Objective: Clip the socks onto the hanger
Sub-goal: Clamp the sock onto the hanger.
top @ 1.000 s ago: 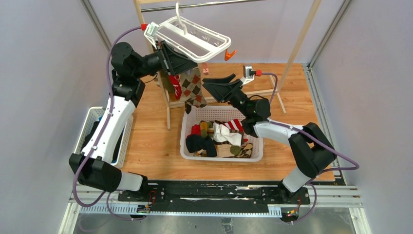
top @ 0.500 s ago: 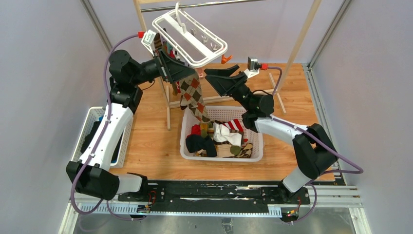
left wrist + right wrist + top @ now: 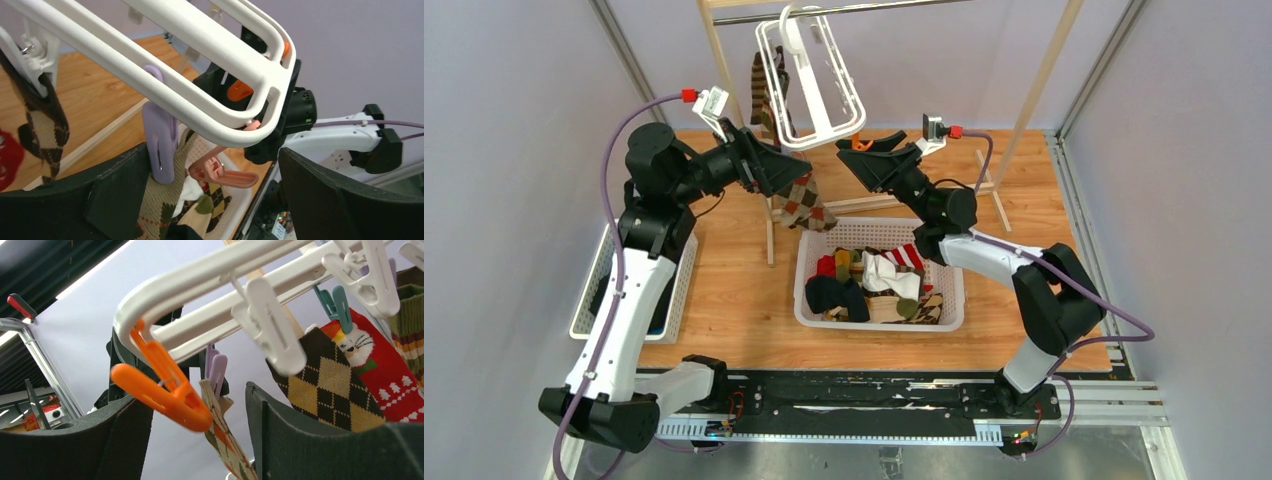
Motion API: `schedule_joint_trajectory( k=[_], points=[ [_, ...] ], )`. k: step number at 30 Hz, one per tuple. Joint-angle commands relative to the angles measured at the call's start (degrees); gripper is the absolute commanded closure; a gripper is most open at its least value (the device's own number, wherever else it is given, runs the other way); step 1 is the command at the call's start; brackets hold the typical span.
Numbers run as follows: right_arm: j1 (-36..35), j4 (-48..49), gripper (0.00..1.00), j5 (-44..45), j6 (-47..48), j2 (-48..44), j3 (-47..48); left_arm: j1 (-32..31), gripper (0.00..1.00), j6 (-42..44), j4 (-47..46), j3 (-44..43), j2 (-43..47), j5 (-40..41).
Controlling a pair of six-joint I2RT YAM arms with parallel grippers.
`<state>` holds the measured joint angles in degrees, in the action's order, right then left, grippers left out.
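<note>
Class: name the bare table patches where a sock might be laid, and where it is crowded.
Bare wood lies between the side basket and the sock basket, and beyond the rack at far right. Crowded under the hanger: left gripper, right gripper, hung socks.

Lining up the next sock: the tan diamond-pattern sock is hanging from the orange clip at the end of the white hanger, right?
Not quite. The tan diamond-pattern sock hangs from the lilac clip, not the orange one. The orange clip at the end of the white hanger holds nothing. The right wrist view shows this, and the left wrist view agrees.
</note>
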<state>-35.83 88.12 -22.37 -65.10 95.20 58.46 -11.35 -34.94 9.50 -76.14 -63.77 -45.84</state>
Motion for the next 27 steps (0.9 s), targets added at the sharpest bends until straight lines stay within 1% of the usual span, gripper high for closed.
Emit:
schedule_joint_trajectory(
  k=[1, 4, 8, 10, 15, 22, 25, 27],
  points=[
    [-0.87, 3.42, 0.36, -1.18, -0.46, 1.32, 2.95, 0.37, 0.00, 10.52, 15.07, -1.93, 2.17, 8.92],
    [-1.39, 3.37, 0.36, -0.99, -0.24, 1.57, 2.93, 0.35, 0.00, 14.79, 19.84, -2.84, 2.99, 14.69],
    [-1.51, 3.38, 0.36, -0.66, 0.02, 1.49, 2.72, 0.37, 0.00, 18.69, 21.79, -3.72, 4.12, 19.35],
    [-1.60, 3.31, 0.36, -0.77, 0.02, 1.61, 2.95, 0.37, 0.00, 19.63, 21.29, -4.28, 4.11, 18.11],
    [-1.67, 3.33, 0.36, -0.79, 0.08, 1.61, 3.07, 0.41, 0.00, 19.73, 17.72, -5.37, 3.46, 10.63],
    [-1.68, 3.38, 0.36, -0.83, 0.38, 1.00, 2.17, 0.37, 0.00, 18.22, 17.29, -7.37, 3.20, 5.92],
    [-1.61, 3.38, 0.33, -0.98, 0.96, 0.08, 0.51, 0.37, 0.00, 18.86, 18.98, -8.32, 3.27, 4.53],
    [-1.46, 3.24, 0.29, -1.24, 1.73, -1.07, -1.47, 0.52, 0.00, 20.38, 21.52, -9.18, 3.16, 4.85]
  ],
)
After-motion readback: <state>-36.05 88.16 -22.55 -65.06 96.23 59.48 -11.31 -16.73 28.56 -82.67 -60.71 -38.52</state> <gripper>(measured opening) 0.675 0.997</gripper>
